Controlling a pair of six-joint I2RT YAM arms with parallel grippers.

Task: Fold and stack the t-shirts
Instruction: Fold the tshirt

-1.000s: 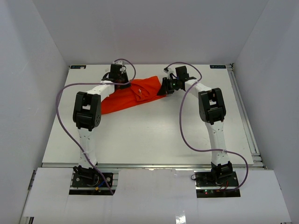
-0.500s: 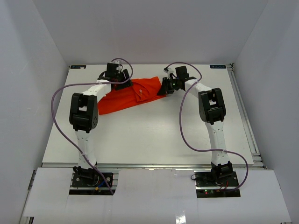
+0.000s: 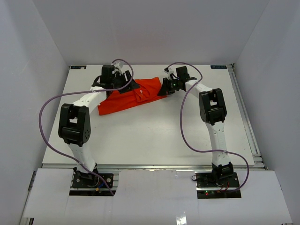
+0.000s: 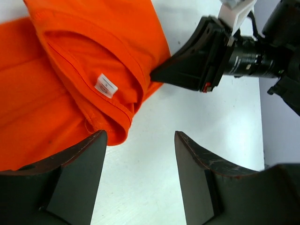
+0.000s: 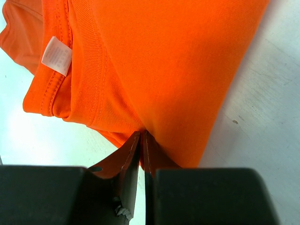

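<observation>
Orange-red shirt [image 3: 136, 96] lies at the far middle of the counter [image 3: 154, 136], between the two arms, bunched into a slanted strip with layers overlapping, not flat and not a clean fold. Collar [image 5: 86, 61] is turned up with the white label [image 4: 105, 85] showing, near the right end of the cloth. Right tool [image 5: 141, 133] has its fingers pressed together, pinching the shirt's near-right edge just past the collar; the left wrist view shows the same tip meeting that edge low against the counter. Left tool [image 4: 139, 136] is spread wide, nothing between the fingers, hanging over bare counter just beside the collar fold, one finger over the cloth's edge, not touching as far as I can tell. Step in hand, my read: getting a two-point hold so the shirt can be straightened or folded over; one side is held, the other is not yet taken. Folding looks barely begun, and stacking is not up yet, since only one shirt is in view. Next move likely calls for the left tool to drop onto an edge or the collar side, close on one or two layers only, then both arms lift and draw apart evenly. Risk: grabbing too many layers, or the right pinch slipping under pull.
</observation>
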